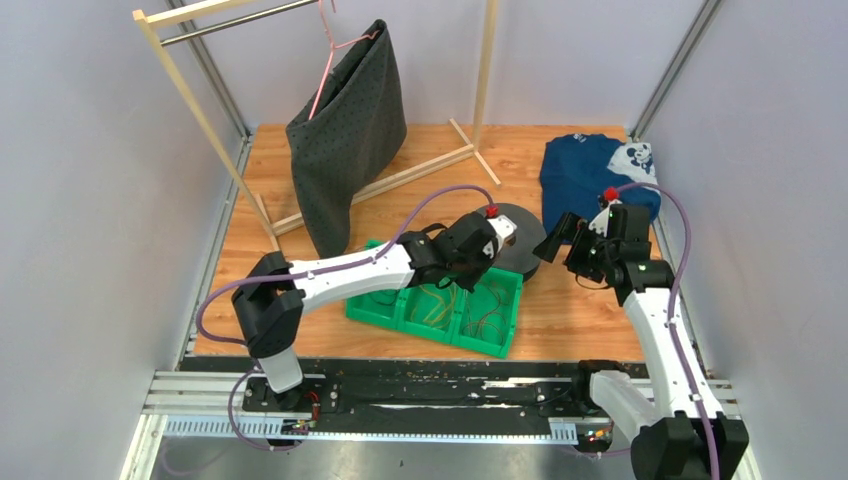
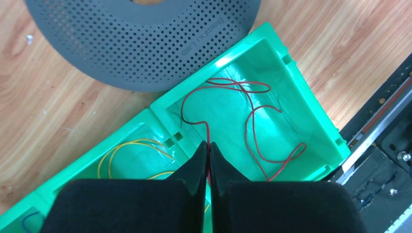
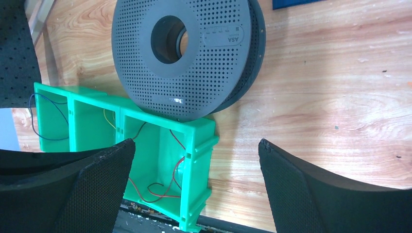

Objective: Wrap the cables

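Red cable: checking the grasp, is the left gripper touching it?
Touching. The left wrist view shows the red cable running straight into the shut left gripper, pinched between its fingertips.

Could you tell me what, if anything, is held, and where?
Left gripper, jaws shut, pinches the red cable where it nears the tray divider; right gripper holds nothing.
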You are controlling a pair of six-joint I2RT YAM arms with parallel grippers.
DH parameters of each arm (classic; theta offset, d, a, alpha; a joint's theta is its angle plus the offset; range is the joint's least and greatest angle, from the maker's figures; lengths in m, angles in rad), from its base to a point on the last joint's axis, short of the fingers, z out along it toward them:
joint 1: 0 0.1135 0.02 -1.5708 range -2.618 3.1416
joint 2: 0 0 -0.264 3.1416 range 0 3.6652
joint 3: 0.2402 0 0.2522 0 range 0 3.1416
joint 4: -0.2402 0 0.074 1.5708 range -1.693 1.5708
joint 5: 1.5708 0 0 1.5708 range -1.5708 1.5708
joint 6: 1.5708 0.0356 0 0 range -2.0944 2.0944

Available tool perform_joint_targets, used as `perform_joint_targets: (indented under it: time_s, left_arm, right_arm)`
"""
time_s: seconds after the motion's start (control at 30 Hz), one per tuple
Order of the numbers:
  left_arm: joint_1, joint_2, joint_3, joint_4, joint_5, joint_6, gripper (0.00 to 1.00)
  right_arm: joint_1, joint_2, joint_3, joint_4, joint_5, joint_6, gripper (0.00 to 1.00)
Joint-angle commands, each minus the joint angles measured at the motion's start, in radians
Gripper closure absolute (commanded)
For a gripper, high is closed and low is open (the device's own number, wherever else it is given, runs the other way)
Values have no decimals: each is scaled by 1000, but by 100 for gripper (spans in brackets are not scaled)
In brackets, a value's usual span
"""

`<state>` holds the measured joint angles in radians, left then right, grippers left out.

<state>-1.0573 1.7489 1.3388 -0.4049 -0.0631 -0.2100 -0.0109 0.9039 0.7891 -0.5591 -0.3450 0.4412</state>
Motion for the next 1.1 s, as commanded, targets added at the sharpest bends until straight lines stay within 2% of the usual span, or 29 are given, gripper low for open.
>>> perform_joint_targets:
  time_s: [0.0,0.1,0.2,0.3,0.4,0.57,0.7,0.87,1.07]
  left_arm:
    - [-7,-130,44,-42,-32,34,100]
    - [3,-204,67,-88,-29,68,100]
    - [49,-261,115,-146,47,51,100]
    - [123,-331,147,-149,157,-35,100]
    - [173,-369,155,-120,208,-113,100]
    - [194,-356,189,-132,249,-146,100]
    - [196,-352,206,-125,218,-161,100]
    - [205,-351,240,-122,220,-181,100]
    - [207,-341,256,-108,263,-218,100]
  right_arm:
    - [-15,-20,61,-63,9,-53,0]
    - [-16,-25,85,-62,-22,-73,0]
    - [-14,-25,105,-46,-98,-96,1]
    - [-12,-29,135,-58,-79,-175,3]
    - [-12,-27,185,-87,-53,-252,3]
    - [6,-8,188,-49,-203,-217,6]
    - [108,-2,154,4,-248,-161,7]
    - [282,5,90,44,-113,-140,11]
    - [391,57,-9,193,-105,-65,16]
